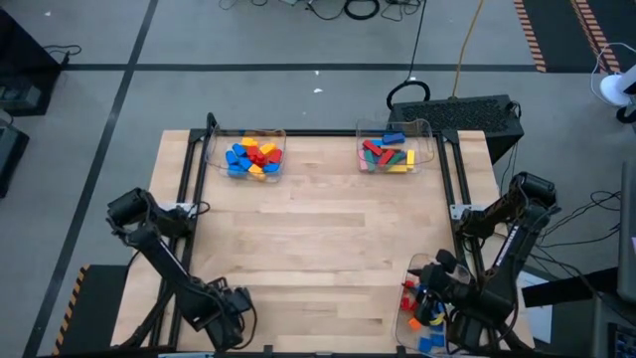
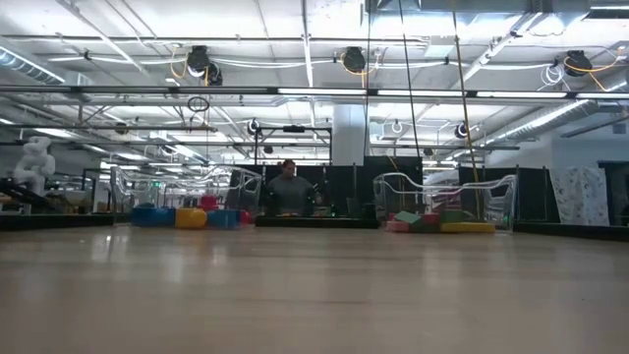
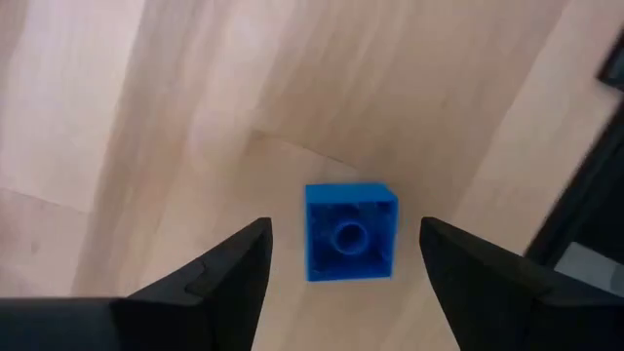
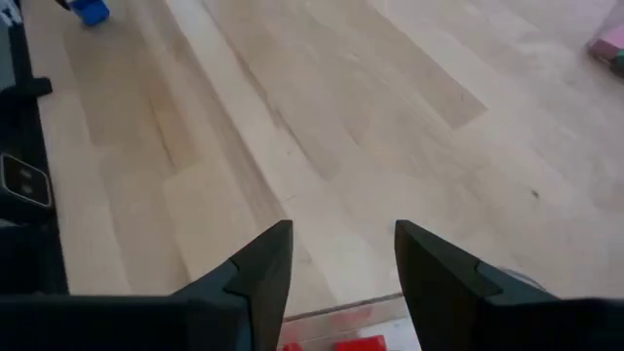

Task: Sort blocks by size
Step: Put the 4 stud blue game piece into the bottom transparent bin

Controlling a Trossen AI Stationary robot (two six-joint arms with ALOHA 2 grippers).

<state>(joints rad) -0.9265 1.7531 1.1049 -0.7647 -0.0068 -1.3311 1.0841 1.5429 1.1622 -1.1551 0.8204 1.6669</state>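
blue block (image 3: pixel 351 232) lies on the surface's near-left corner, framed by the left gripper (image 3: pixel 343 255), spread wide above it. pick-up step; next, descend and close. right gripper (image 4: pixel 341 255) waits open, near-right corner.

Two trays sit at the table's (image 1: pixel 318 209) far edge, left tray (image 1: pixel 253 156) and right tray (image 1: pixel 393 151) well apart, each holding blocks; a third tray (image 1: pixel 422 313) with blocks lies at the near right corner, under the right gripper (image 1: pixel 429 288); the left gripper (image 3: pixel 341 263) hangs at the near left corner, one block (image 3: pixel 349 231) on the table between its fingers.
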